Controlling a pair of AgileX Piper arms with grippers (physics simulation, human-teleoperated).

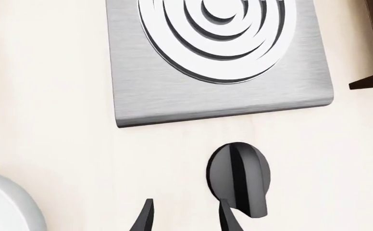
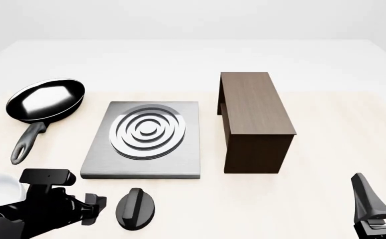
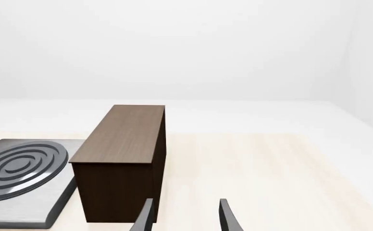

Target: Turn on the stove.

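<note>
Left gripper (image 1: 186, 216): your fingers are spread, nothing between them. In the left wrist view one fingertip overlaps the near edge of the knob and the other sits off to its side, so you are not yet straddling the ridge.

Knob (image 2: 136, 208): black, round, with a raised ridge across it. It lies flat on the table just in front of the stove's near edge, apart from the slab. In the front view your left gripper is right beside it, on its left.

Stove (image 2: 142, 140): brushed-grey square slab with raised concentric silver rings, left of the table's middle. It carries nothing.

Why you are held this way: I judge the open span is meant to close across the ridge, since that is the only part of the knob that offers a grip for turning. You would need to centre over the ridge before closing.

Right gripper (image 3: 185, 216): fingers apart, holding nothing, parked low at the near right, well away from the knob.

Wooden box (image 2: 254, 122): brown, just right of the stove, not between you and the knob.

Frying pan (image 2: 44, 104): black, far left of the stove, handle pointing toward you, clear of your approach.

White rounded object (image 1: 10, 204): near your left arm; too cropped to identify.
</note>
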